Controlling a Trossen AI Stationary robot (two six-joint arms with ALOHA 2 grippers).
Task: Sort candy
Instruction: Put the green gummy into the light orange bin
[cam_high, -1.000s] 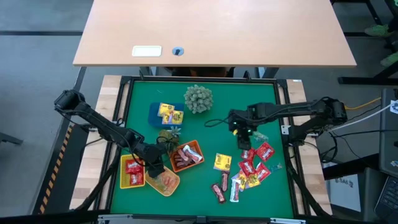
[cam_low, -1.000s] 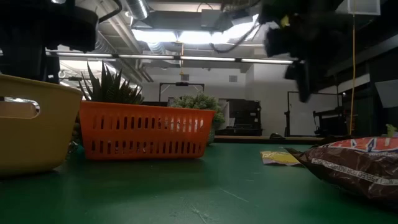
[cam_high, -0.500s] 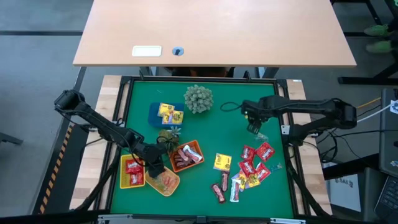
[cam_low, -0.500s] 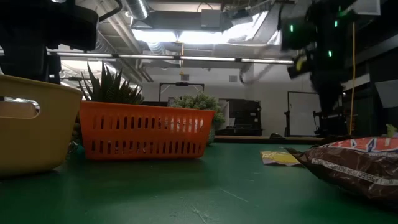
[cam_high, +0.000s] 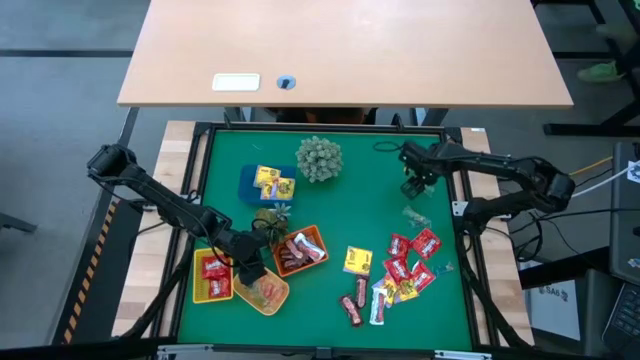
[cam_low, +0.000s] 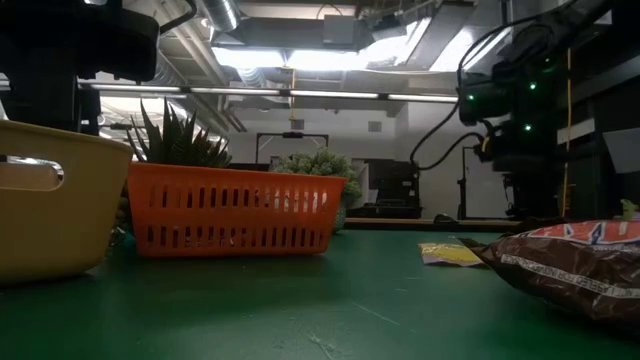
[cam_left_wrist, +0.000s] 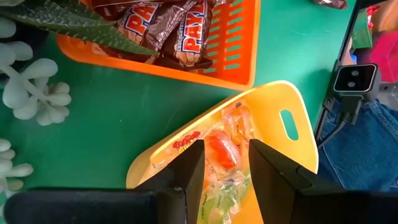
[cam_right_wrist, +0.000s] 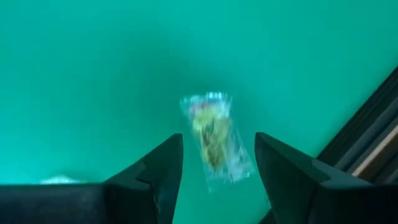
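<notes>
the left arm reaches in from its own side with the elbow bent, and the left gripper (cam_high: 248, 270) points down, its two dark fingers (cam_left_wrist: 186, 171) parted with a gap between them. the right arm stretches across from the opposite side, forearm about level and the wrist bent so the right gripper (cam_high: 415, 186) faces the surface below it. its fingers (cam_right_wrist: 163, 168) stand apart with clear space between them, closed on nothing.
</notes>
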